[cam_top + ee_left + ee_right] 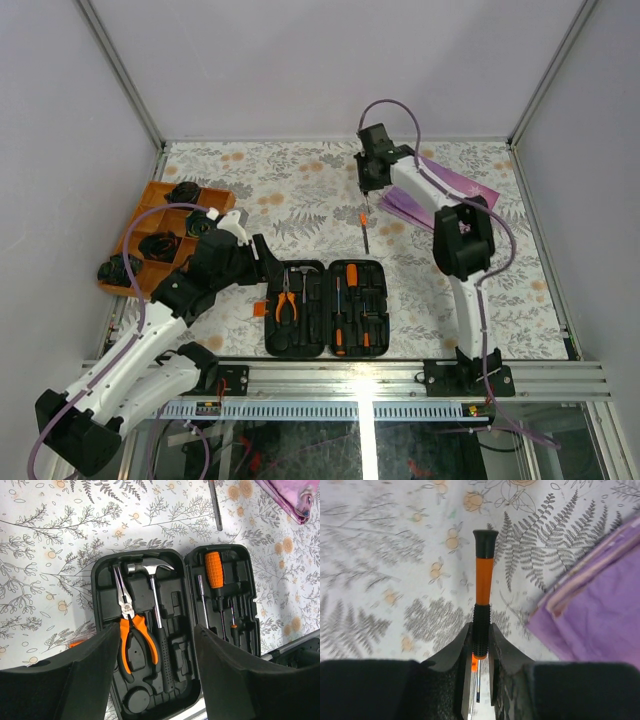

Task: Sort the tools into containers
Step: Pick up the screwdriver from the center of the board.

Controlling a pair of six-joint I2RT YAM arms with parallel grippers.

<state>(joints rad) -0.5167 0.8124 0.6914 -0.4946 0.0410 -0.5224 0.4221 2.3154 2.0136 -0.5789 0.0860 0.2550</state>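
Top view: the screwdriver is held just above the open case, long axis up-down in frame, tip toward the case, handle under the right gripper, the nearer one.
Left wrist view: the left gripper hangs spread over the case.
Right wrist view: fingers clamp the screwdriver's black grip, butt pointing up-frame.

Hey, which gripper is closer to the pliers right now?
Left. The left gripper hangs close beside the pliers; the right gripper sits beyond the case, clamping a screwdriver.
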